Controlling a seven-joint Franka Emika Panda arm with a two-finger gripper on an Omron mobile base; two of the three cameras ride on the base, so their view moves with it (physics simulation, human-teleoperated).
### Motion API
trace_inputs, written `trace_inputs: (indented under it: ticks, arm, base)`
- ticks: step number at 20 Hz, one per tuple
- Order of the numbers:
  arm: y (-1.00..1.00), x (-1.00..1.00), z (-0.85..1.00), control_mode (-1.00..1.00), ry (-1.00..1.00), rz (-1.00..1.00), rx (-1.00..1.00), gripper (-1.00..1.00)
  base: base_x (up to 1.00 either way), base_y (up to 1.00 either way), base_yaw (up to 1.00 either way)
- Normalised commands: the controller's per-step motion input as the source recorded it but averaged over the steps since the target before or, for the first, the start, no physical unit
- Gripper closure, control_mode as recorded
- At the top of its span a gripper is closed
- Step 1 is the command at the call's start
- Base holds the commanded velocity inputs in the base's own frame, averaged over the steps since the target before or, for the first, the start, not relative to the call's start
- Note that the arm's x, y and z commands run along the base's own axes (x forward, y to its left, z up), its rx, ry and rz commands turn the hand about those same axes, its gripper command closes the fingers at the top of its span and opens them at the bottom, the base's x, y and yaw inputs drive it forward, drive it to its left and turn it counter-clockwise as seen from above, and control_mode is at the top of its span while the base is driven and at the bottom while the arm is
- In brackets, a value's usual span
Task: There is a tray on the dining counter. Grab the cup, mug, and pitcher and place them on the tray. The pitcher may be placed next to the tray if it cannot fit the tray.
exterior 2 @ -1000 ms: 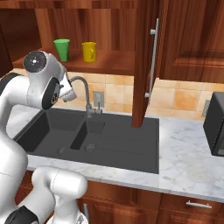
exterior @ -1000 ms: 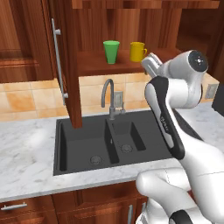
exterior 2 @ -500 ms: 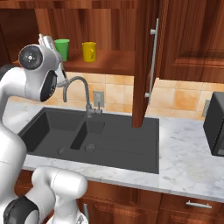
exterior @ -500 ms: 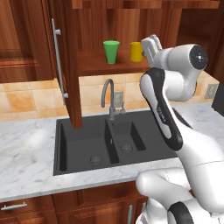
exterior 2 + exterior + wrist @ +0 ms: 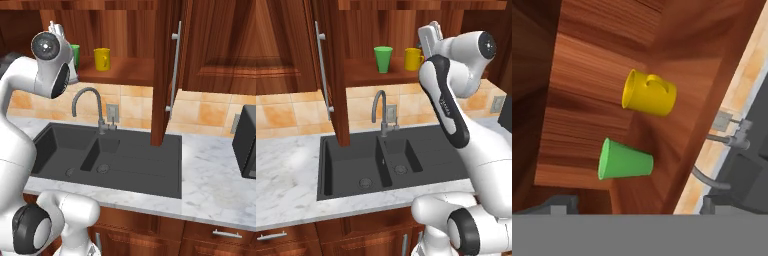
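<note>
Cup point(image 5: 624, 160) & mug point(image 5: 649, 94) side by side on open cabinet shelf point(image 5: 381, 77) above sink point(image 5: 381, 162); gripper point(image 5: 637, 202) jaws wide, empty, facing both; risk: knocking one while reaching for other, items v. close.

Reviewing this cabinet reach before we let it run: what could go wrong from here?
1. The small green tapered cup and the yellow handled mug stand close together on the wooden shelf; the open pincer closing on one may knock the other.
2. The open wooden cabinet door and the curved metal faucet flank the way out; the arm could clip either.
</note>
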Motion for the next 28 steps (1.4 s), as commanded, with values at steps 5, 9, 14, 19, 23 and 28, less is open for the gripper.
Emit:
trace_inputs:
  ticks: [5,9,14,19,23,28]
  arm:
    - [0.05,0.01,0.00,-1.00,0.00,0.17,0.05,-1.00]
    - [0.40,0.10,0.00,-1.00,0.00,0.05,0.00,-1.00]
    - [0.18,0.38,0.01,-1.00,0.00,0.01,0.00,-1.00]
    - [0.00,0.48,-0.04,-1.00,0.00,0.00,0.00,-1.00]
    - [0.13,0.52,-0.07,-1.00,0.00,0.00,0.00,-1.00]
    - [0.22,0.39,-0.03,-1.00,0.00,0.00,0.00,-1.00]
  base:
    - [0.00,0.00,0.00]
    - [0.00,0.00,0.00]
    - [0.00,0.00,0.00]
    - [0.00,0.00,0.00]
    - [0.00,0.00,0.00]
    - [0.00,0.00,0.00]
